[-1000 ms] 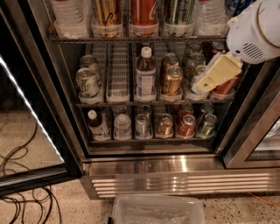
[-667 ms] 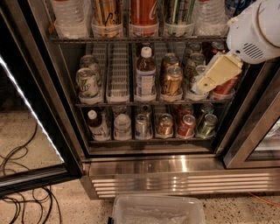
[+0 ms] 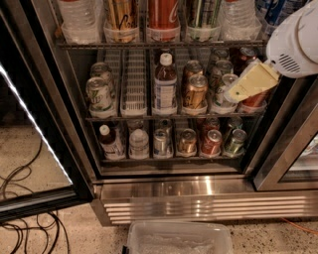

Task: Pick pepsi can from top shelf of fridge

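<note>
**Pepsi can [image 3: 272, 10] half hidden at the right end of the shelf**

Pepsi can is sitting at the far right of the top shelf [image 3: 149, 44]. It is cut off at the top of the view and partly covered by the white arm [image 3: 298, 39], so only a patch of blue and white is showing.

The other drinks in that row are also losing their upper halves to the same edge.

The gripper [image 3: 238, 91] is hanging a level lower, in front of the right-hand lanes of the middle shelf [image 3: 134, 118]. It is tilting down and to the left, well apart from the pepsi can. It is reading as a single cream wedge, and I cannot tell whether it is parted or closed. It is blocking part of a red can [image 3: 256, 100] behind it.

The fridge [image 3: 198, 188] is standing open, with its glass door [image 3: 37, 129] swung out to the left. That is leaving the front of the shelves free. On the right, a dark frame [image 3: 290, 144] is crowding in just under the arm.

On the floor, a clear bin [image 3: 179, 238] is sitting before the grille, cut off at the bottom. Cables [image 3: 25, 228] are trailing at the left.
</note>
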Controlling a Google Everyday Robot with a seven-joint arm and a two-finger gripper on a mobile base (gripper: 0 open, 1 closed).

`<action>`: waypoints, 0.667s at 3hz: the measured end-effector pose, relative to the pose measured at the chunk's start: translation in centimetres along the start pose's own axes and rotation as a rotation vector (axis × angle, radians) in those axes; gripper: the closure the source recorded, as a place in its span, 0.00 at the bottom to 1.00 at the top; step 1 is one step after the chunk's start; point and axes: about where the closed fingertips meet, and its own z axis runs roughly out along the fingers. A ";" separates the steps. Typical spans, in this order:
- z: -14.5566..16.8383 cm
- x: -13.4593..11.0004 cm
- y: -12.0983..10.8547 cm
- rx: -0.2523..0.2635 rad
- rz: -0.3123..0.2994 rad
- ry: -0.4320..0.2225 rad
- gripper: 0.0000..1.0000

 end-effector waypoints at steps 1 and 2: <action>0.6 1.9 -1.3 0.141 0.072 -0.002 0.00; 1.0 3.8 -2.2 0.257 0.136 -0.042 0.00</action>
